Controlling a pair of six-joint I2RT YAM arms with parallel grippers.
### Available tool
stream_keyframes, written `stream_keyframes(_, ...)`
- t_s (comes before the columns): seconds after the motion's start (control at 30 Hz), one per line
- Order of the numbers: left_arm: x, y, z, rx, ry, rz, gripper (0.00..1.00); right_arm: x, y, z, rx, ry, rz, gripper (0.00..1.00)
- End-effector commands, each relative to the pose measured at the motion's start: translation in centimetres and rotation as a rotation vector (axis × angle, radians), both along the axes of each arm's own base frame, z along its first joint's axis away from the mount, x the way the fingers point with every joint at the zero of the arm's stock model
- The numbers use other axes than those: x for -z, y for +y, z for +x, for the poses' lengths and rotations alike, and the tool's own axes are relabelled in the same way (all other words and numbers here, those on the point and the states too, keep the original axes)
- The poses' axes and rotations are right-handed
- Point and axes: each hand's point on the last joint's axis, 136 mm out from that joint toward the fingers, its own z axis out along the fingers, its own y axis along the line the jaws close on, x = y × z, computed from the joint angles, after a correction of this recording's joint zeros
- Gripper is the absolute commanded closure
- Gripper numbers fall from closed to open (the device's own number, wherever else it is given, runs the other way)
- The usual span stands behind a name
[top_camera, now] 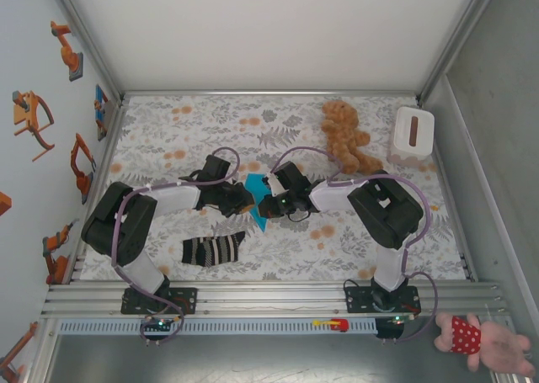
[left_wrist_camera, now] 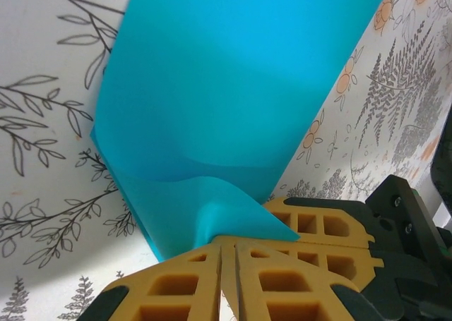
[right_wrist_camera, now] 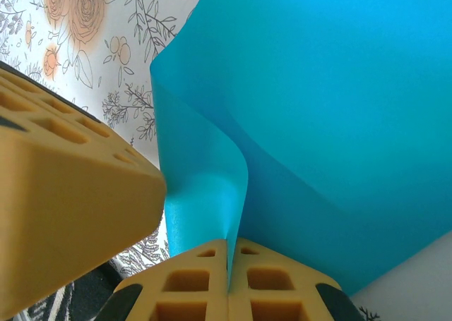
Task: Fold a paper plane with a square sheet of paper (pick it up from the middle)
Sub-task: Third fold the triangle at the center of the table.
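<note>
- My left gripper (left_wrist_camera: 227, 268) has its jaws pressed together on a puckered ridge of the square sheet of paper (left_wrist_camera: 233, 88).
- My right gripper (right_wrist_camera: 227, 275) is closed too, pinching the same sheet just beside it.
- Both grips sit at the sheet's edge, with most of the sheet stretching away from them.
- The sheet is between my grippers, over the middle of the floral table (top_camera: 404, 248).

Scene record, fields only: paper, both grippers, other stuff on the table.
paper: mid-table between the grippers, curled, not flat
left gripper: shut on paper edge
right gripper: shut on paper edge
sock: near side, left of centre, apart from paper
teddy: far right, beside white box
</note>
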Motion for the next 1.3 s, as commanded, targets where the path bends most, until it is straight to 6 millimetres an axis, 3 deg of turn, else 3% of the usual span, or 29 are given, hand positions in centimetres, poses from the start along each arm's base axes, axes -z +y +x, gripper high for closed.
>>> stream_keyframes(0.0, 0.7, -0.1, -0.9, 0.006, 0.038, -0.001, 0.87, 2.5, -1.7, 0.0, 0.044, 0.047, -0.095, 1.00)
stream_keyframes(0.33, 2.0, 0.6, -1.3, 0.000, 0.072, 0.055, 0.87, 2.4, -1.8, 0.2, 0.050, 0.050, -0.096, 1.00)
stream_keyframes(0.77, 1.7, 0.4, -0.7, 0.006, 0.057, 0.054, 0.87, 2.1, -1.7, 0.2, 0.050, 0.046, -0.093, 1.00)
stream_keyframes(1.0, -0.9, 1.0, 2.9, -0.010, -0.036, 0.053, 0.84, 1.3, -1.5, 0.4, 0.049, 0.035, -0.077, 1.00)
stream_keyframes(1.27, 0.2, 1.0, 6.5, 0.013, -0.027, 0.092, 0.83, 1.1, -1.6, 0.4, 0.059, 0.035, -0.069, 1.00)
